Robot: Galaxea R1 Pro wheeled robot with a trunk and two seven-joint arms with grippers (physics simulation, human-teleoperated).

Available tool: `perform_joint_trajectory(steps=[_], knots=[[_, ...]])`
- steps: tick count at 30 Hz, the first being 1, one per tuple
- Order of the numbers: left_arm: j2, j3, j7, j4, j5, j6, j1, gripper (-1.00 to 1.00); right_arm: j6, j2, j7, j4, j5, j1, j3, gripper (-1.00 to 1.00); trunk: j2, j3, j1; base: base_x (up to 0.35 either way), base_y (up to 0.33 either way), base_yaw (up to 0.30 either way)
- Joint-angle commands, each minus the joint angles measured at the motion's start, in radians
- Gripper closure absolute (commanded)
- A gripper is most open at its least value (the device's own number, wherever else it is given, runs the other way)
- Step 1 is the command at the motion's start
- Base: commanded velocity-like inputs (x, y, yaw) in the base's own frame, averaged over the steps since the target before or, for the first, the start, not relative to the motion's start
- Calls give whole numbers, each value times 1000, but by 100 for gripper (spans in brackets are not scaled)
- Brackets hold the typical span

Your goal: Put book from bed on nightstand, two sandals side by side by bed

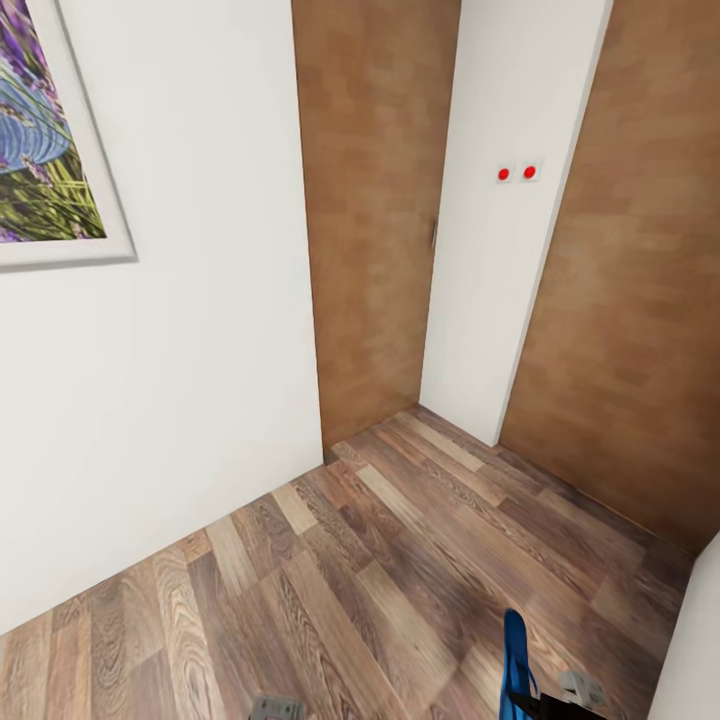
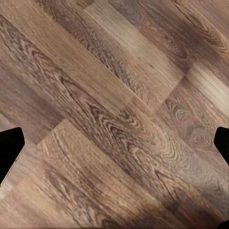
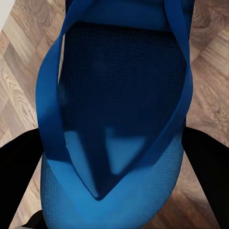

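**Q:** What's ahead of you?

**A:** A corner of the room: white wall (image 1: 190,380), two brown wood panels (image 1: 375,220) with a white strip between them carrying two red dots (image 1: 516,173), and plank floor (image 1: 330,580) running up to them. A framed picture (image 1: 45,130) hangs on the wall, well off from the dots. No bed, book or nightstand ahead of me.

**Q:** And your jaws?

**A:** My right gripper (image 3: 112,162) is closed on a blue sandal (image 3: 119,95). In the wrist view the dark jaws sit either side of the sole, pressed against its edges, straps arching over the footbed. From the head camera the sandal (image 1: 515,660) stands on edge above the floor, right by my gripper (image 1: 560,700). My left gripper (image 2: 114,143) holds nothing: its jaws are spread wide, floorboards between them.

**Q:** Which step is this?

**A:** I judge it the carrying part of the sandal job: one sandal in hand, not yet set down. The other I can't see.

**Q:** What does the next move need?

**A:** Turning away from this corner until the bed comes into sight, then bringing the sandal low beside it, sole flat to the floor, leaving room alongside for its mate. The grip on a thin sole is narrow, so I'd turn gently.
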Motion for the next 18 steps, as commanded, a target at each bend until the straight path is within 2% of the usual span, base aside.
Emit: perform_joint_trajectory(steps=[1,18], knots=[[1,-6,0,1,8,-3,-1,-100,9,0,4,0,-2,0,-8,100,0,-1,0,269,0,0],[0,-6,0,1,8,-4,-1,-100,10,3,9,0,-2,0,-8,100,0,-1,0,320,0,0]])
